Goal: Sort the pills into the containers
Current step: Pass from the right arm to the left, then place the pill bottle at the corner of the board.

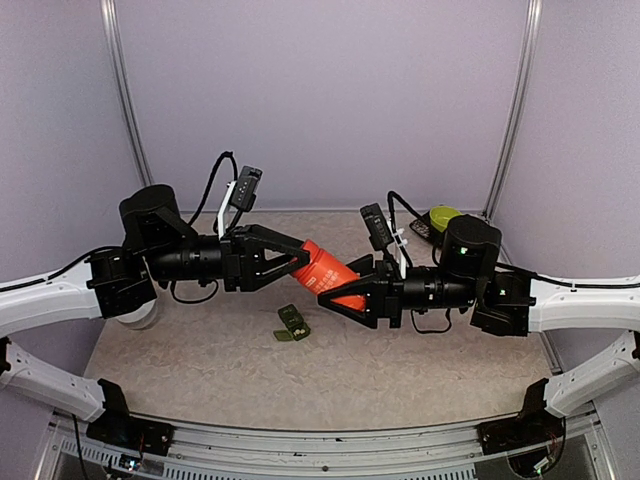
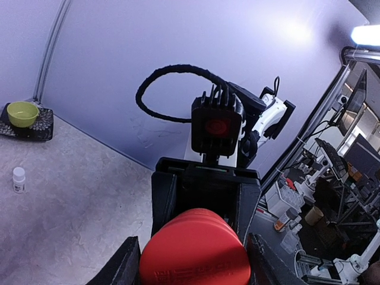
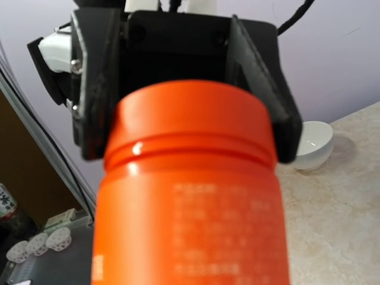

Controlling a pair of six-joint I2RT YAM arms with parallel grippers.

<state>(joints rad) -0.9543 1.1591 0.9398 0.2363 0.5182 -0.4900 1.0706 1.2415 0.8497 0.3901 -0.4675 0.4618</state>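
An orange-red pill bottle (image 1: 330, 275) hangs tilted in the air between my two grippers, over the middle of the table. My left gripper (image 1: 298, 258) is shut on its upper cap end, which shows as a red disc (image 2: 193, 252) between my fingers (image 2: 122, 267). My right gripper (image 1: 342, 287) is shut on the bottle's body (image 3: 190, 219), which fills the right wrist view. The dark green containers strip (image 1: 291, 324) lies on the table just below the bottle. No loose pills show.
A yellow-green bowl (image 1: 443, 215) sits on a dark mat at the back right and also shows in the left wrist view (image 2: 22, 113). A small white vial (image 2: 18, 179) stands near it. A white bowl (image 3: 312, 145) sits at the table's left under my left arm.
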